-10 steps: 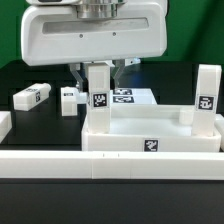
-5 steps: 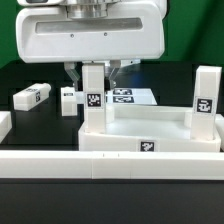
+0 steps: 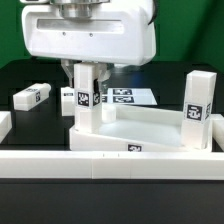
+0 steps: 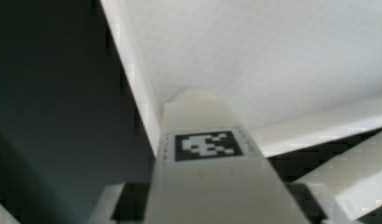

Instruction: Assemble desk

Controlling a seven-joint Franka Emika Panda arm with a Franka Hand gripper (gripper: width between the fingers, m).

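Although its fingertips are mostly hidden in the exterior view, the gripper [image 3: 86, 72] is seen clamped on the upright white tagged plastic block leg [image 3: 84, 102] at a corner of the white rimmed plastic desk top [image 3: 150, 126].

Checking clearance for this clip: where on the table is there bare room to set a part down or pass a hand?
Free: black table between the lying leg and the front rail; also between the marker board and the other upright leg. Crowded: around the end effector and its held leg.
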